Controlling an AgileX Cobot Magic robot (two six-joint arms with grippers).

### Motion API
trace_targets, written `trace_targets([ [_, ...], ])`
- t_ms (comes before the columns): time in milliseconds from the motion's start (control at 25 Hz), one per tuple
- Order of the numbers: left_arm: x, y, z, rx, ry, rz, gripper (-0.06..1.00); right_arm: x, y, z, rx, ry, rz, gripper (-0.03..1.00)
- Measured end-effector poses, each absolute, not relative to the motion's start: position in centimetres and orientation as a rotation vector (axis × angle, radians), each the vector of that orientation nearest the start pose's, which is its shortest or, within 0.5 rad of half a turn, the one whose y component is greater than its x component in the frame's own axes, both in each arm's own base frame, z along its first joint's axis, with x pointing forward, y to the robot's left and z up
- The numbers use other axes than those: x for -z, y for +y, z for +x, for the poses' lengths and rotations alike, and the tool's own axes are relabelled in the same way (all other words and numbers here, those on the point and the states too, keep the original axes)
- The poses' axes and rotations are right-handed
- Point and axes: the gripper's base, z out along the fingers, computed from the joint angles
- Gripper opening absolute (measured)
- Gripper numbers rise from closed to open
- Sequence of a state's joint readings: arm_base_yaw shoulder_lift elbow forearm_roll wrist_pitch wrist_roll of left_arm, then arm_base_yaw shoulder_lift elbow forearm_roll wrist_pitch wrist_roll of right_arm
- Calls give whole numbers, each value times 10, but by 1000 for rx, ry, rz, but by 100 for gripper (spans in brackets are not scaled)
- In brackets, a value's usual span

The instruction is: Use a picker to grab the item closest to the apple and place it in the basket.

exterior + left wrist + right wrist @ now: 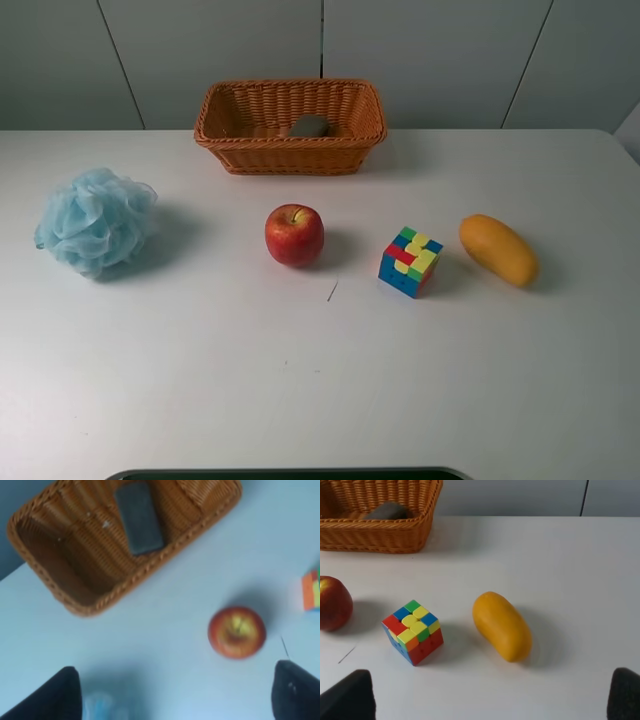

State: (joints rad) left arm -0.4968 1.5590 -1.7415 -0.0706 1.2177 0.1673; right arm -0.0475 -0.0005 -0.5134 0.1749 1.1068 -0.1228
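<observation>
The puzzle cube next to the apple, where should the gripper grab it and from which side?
Grip the puzzle cube across two opposite flat side faces, coming straight down from above. It sits flat but turned corner-forward, so rotate the gripper to match; the apple and mango stand apart.

— What lies ahead of the right jaws?

— Bare bench (580, 570) first, then the cube (413, 631) and mango (501, 625), near each other with an open lane between.

— And the left jaws?

— Spread wide over the bench, with the blue bath puff partly between them; the apple (236, 631) sits just ahead of one finger (297, 692), the basket (95, 607) stands further ahead, and a grey block (139, 517) lies inside it.
</observation>
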Motion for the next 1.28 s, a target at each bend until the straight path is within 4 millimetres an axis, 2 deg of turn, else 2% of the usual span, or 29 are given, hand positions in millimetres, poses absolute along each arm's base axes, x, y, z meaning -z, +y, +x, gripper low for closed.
trace_targets([
  [80, -429, -145, 255, 226, 2365, 831, 73, -278, 15, -9, -105, 2063, -92, 70],
  [160, -429, -132, 228, 233, 2361, 835, 73, -278, 15, -9, -105, 2063, -92, 70],
  [360, -419, -98, 162, 268, 2343, 832, 73, -278, 15, -9, -105, 2063, -92, 70],
  [480, -406, -75, 124, 272, 2325, 803, 73, -278, 15, -9, -105, 2063, -92, 70],
  [640, -380, -43, 83, 251, 2309, 640, 73, -278, 15, -9, -105, 2063, -92, 70],
  [800, -349, -23, 56, 182, 2277, 424, 73, -278, 15, -9, -105, 2063, -92, 70],
  [920, -324, -15, 37, 110, 2257, 330, 73, -278, 15, -9, -105, 2063, -92, 70],
  [1200, -285, -13, 6, 28, 2139, 208, 74, -278, 15, -9, -105, 2063, -92, 70],
  [1280, -281, -13, -2, 20, 2095, 202, 74, -278, 15, -9, -105, 2063, -92, 70],
])
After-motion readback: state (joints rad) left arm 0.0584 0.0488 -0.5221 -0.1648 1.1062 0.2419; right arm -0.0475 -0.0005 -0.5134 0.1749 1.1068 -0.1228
